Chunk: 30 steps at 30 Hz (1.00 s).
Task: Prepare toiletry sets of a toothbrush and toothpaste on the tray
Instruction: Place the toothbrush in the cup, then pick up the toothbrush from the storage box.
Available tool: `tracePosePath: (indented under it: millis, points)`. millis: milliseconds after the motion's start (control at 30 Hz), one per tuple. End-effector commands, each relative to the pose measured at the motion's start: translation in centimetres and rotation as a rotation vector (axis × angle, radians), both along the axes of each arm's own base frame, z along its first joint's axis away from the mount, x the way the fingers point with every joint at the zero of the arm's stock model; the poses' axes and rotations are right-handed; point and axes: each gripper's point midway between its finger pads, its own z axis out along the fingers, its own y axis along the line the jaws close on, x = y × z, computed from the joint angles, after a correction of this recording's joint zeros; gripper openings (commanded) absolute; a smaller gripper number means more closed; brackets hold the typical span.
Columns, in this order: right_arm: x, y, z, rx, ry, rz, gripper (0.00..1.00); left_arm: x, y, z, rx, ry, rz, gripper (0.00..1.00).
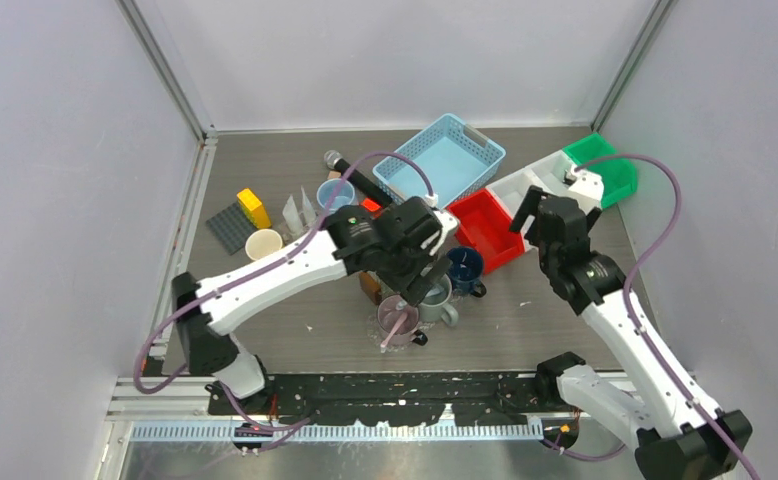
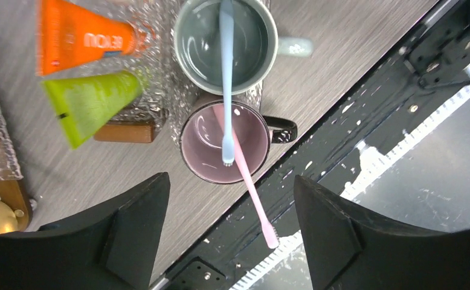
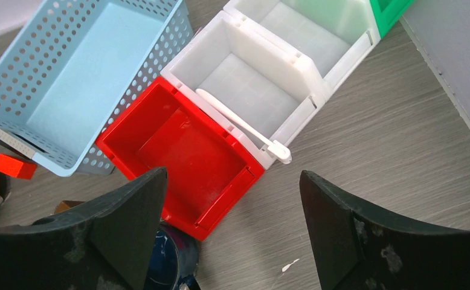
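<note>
In the left wrist view a pale blue toothbrush [image 2: 226, 72] stands in a grey mug [image 2: 190, 45]. A pink toothbrush [image 2: 249, 184] leans out of the pink mug [image 2: 202, 145] beside it. An orange toothpaste tube [image 2: 81, 41] and a green one [image 2: 90, 104] lie to the left of the mugs. My left gripper [image 2: 232, 235] hangs open above the mugs, holding nothing. A white toothbrush [image 3: 238, 124] lies in the white bin [image 3: 244, 60] of the tray, a row of red [image 3: 178, 151], white and green bins. My right gripper [image 3: 232, 229] is open and empty to the right of the red bin.
A light blue basket [image 1: 443, 160] stands behind the red bin [image 1: 485, 230]. A black microphone [image 1: 350, 175] lies left of it. A dark blue mug [image 1: 465, 268] sits by the grey mug [image 1: 437, 300]. A cream cup [image 1: 263, 243], yellow block [image 1: 253, 207] and black pad [image 1: 230, 228] are at the left.
</note>
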Motion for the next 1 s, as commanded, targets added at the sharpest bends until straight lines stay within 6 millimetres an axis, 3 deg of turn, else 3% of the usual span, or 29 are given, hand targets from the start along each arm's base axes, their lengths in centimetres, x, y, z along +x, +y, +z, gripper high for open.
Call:
tracePosePath:
  millis: [0,100,300,433,533,733,967]
  points:
    - [1.7,0.8,1.8,-0.054,0.033,0.070,0.87,2.3,1.3,4.9,-0.158,-0.141,0.066,0.80]
    - [3.3,0.5,1.2,-0.036,0.092,0.083,0.86,4.0,3.4,6.4,-0.207,-0.206,0.121,0.83]
    - [6.4,0.8,-1.6,0.204,0.224,0.218,0.82,8.0,9.1,9.9,-0.280,-0.419,0.270,0.85]
    - [8.2,-1.2,-3.1,0.228,0.295,0.198,0.76,10.2,12.4,12.6,-0.314,-0.636,0.359,0.85]
    - [9.3,-2.4,-4.5,0.197,0.360,0.181,0.73,11.3,15.3,13.5,-0.280,-0.794,0.439,0.84]
    - [8.7,-4.4,-7.5,0.068,0.518,0.217,0.63,11.7,18.4,14.3,-0.238,-0.969,0.492,0.84]
    - [6.7,-4.7,-10.3,0.020,0.620,0.264,0.57,11.4,21.2,14.2,-0.172,-1.084,0.544,0.84]
